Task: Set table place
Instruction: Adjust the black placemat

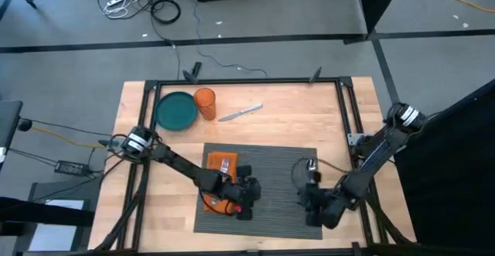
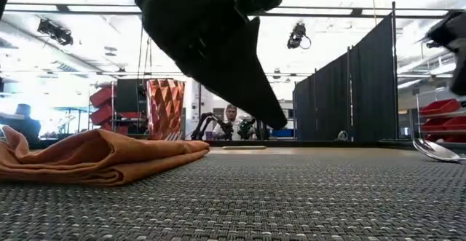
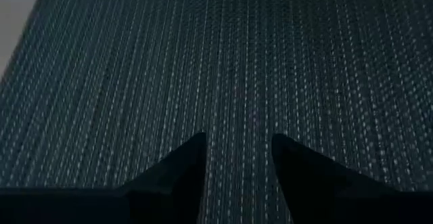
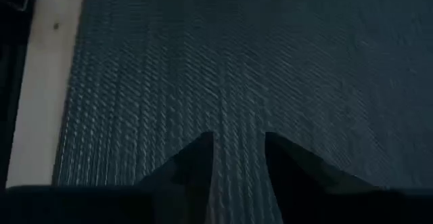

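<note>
Two dark matte arms, slim black links, silver-white ringed joint near each shoulder, left arm (image 1: 174, 162), right arm (image 1: 371, 159), black wedge-shaped tapered fingers (image 3: 179, 170), small red marking at left wrist

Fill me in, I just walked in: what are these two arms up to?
They are setting a place on the wooden table. Both grippers hover empty and open over the grey placemat: the left gripper beside the orange napkin, which has a fork on it, the right gripper near a spoon. The teal plate, orange cup and knife sit at the table's far side.
</note>
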You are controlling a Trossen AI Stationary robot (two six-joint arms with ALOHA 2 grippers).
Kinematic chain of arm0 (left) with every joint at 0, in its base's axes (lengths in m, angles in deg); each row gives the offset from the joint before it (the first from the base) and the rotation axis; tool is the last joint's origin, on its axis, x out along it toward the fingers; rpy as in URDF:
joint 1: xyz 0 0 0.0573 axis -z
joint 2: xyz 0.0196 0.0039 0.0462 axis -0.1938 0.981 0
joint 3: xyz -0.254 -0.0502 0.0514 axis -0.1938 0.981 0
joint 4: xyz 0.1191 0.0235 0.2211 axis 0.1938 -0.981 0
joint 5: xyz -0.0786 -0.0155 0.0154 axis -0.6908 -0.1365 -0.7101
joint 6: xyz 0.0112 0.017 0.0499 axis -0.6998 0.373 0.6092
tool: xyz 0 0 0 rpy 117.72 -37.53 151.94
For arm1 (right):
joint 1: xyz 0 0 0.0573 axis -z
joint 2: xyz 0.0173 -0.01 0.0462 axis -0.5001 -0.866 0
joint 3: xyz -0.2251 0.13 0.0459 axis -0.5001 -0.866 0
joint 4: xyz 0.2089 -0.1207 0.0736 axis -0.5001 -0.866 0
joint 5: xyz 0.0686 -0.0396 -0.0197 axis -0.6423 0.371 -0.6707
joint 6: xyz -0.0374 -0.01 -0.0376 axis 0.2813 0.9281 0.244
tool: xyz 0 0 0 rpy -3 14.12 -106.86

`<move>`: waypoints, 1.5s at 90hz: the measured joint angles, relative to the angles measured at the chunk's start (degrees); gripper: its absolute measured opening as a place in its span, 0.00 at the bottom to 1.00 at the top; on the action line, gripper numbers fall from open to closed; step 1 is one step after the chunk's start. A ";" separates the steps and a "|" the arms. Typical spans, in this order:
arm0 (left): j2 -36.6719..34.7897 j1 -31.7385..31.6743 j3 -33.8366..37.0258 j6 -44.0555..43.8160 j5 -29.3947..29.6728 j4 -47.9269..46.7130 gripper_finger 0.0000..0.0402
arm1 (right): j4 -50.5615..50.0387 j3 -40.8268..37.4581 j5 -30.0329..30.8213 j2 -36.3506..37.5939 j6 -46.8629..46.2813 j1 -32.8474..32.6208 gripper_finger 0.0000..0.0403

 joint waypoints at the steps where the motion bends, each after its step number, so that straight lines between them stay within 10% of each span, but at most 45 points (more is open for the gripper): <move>1: 0.04 0.00 -0.01 -0.02 -0.03 -0.04 0.38 | 0.34 0.00 -0.49 -0.38 0.43 0.23 0.28; 135: 2.68 -0.87 0.01 -0.19 -2.51 -1.09 0.38 | -0.10 0.09 -12.35 -7.83 11.73 7.00 0.25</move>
